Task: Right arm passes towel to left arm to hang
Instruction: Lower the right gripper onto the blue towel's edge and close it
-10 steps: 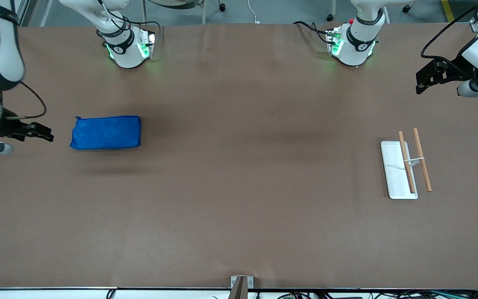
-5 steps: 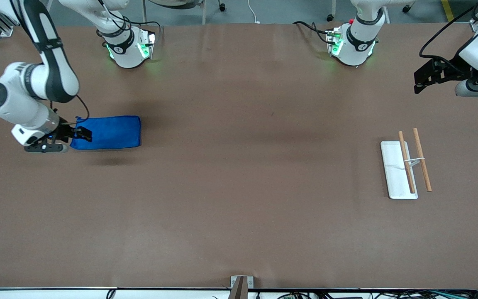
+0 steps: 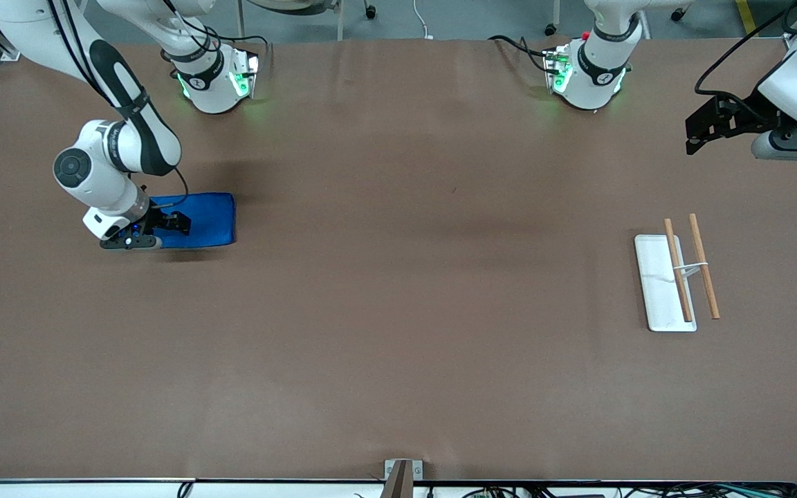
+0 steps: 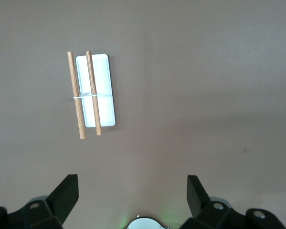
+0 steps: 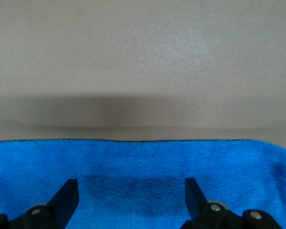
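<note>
Over the towel (image 3: 201, 218), right gripper (image 3: 180, 223) fingers (image 5: 66, 198) spread wide, holding nothing.

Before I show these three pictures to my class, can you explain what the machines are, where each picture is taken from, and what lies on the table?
Two white robot arms stand at a brown table. One picture looks down from a high camera facing them; the other two come from cameras on each arm's wrist. The right pincer is open and low over a folded blue towel; its wrist picture shows the towel between the two fingers. The left pincer waits open in the air at the left arm's end of the table, holding nothing. Its wrist camera looks down on a white tray with two wooden rods. Neither pincer grips anything yet.
</note>
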Controlling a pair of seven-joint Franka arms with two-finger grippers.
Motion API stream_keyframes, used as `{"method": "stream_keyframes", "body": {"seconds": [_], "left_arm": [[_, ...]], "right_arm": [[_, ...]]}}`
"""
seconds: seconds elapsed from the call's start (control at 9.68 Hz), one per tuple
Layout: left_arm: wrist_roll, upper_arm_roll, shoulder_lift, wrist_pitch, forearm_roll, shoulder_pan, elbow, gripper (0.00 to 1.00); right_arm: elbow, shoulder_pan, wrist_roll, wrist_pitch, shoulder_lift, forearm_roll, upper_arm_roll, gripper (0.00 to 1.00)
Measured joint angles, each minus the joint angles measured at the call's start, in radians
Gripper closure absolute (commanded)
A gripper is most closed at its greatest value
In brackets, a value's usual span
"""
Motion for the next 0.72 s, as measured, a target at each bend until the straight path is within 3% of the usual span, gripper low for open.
{"method": "stream_keyframes", "body": {"seconds": [0.62, 0.72], "left_arm": [[0.0, -0.02, 0.0, -0.038, 0.0, 0.001, 0.004, 0.0], [0.0, -0.02, 0.0, -0.038, 0.0, 0.001, 0.005, 0.0]], "right_arm": [[-0.023, 0.0, 0.0, -0.044, -0.001, 0.0, 0.0, 0.01], [-0.024, 0.0, 0.0, -0.05, -0.001, 0.0, -0.001, 0.08]]}}
